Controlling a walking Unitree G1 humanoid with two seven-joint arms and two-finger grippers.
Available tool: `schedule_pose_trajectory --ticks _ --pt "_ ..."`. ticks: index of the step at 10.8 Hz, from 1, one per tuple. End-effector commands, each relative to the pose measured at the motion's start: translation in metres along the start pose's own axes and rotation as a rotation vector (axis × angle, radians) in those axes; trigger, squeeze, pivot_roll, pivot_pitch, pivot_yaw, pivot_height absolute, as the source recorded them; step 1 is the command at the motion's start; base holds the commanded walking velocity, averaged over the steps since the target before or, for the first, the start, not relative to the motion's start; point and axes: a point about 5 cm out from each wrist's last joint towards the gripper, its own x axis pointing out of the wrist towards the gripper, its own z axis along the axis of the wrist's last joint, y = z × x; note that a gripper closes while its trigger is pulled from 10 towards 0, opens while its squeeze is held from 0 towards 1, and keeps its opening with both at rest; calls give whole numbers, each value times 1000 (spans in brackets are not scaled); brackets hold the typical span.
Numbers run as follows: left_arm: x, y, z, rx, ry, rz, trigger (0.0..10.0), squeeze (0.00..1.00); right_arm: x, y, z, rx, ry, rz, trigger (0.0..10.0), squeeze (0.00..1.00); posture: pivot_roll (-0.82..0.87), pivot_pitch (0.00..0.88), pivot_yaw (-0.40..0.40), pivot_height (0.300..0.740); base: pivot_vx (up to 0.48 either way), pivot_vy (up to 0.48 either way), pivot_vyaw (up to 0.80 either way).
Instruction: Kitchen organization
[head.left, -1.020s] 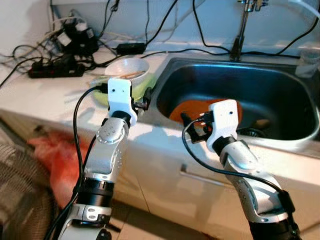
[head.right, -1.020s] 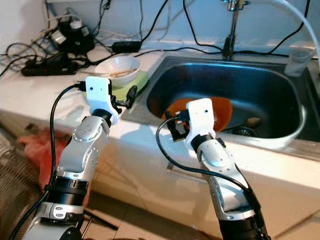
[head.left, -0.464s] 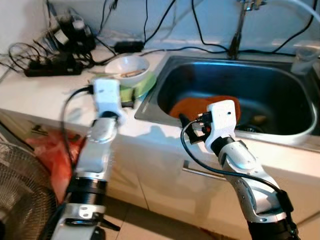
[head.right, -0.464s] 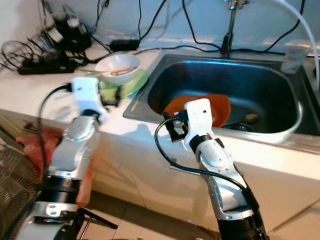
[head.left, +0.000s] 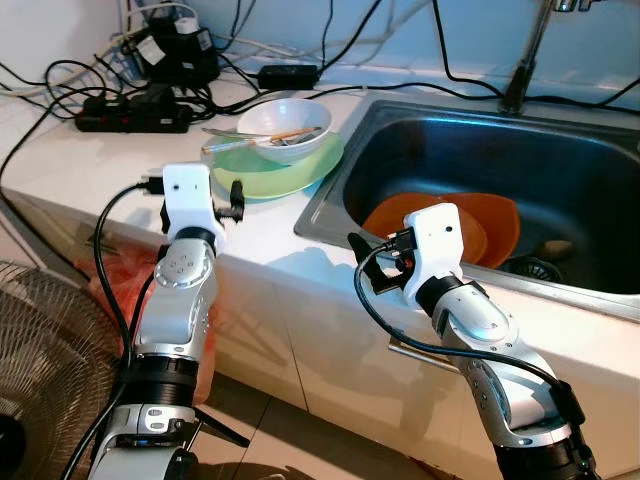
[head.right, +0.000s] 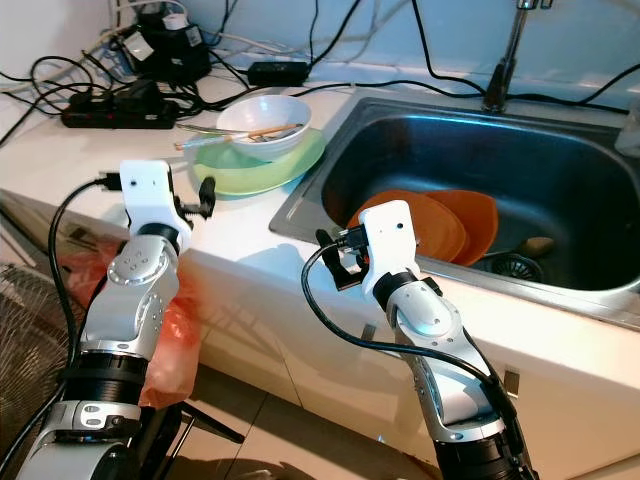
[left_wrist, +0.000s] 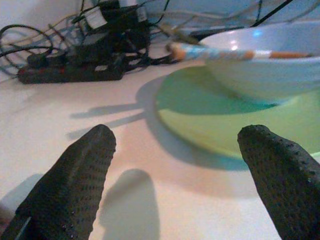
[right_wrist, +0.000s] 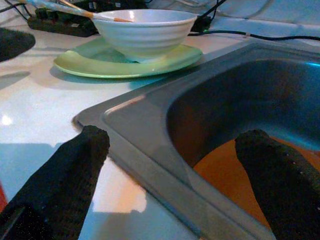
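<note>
Nothing is held yet: the left gripper (left_wrist: 175, 185) is open by the round green plate (head.left: 275, 175) and the right gripper is open at the sink's front edge.

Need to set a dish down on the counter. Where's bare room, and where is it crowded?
Bare counter lies between the green plate and the power strip, ahead of the left tool. A narrow strip runs along the sink front edge. The back corner is crowded with cables. The orange plates cover much of the sink floor.
</note>
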Motion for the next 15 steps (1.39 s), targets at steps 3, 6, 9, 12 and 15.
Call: schedule_pose_trajectory --ticks 3,6,9,12,15 --pt "7 17 2 -27 6 74 10000 0 -3 2 3 0 -10 12 10000 0 -40 0 88 740 0 0 0" --pt "9 19 2 -32 4 72 10000 0 -2 2 3 -12 -10 -2 10000 0 -38 0 92 740 0 0 0" --pt "9 20 1 -33 4 68 10000 0 -1 1 2 -1 -11 -5 10000 0 -30 0 91 740 0 0 0" --pt "9 18 2 -49 4 43 10000 0 0 5 3 10 -19 6 10000 0 -29 0 97 740 0 0 0" --pt "15 19 0 -84 6 -1 10000 0 -3 6 5 21 -37 2 10000 0 -39 0 102 740 0 0 0"
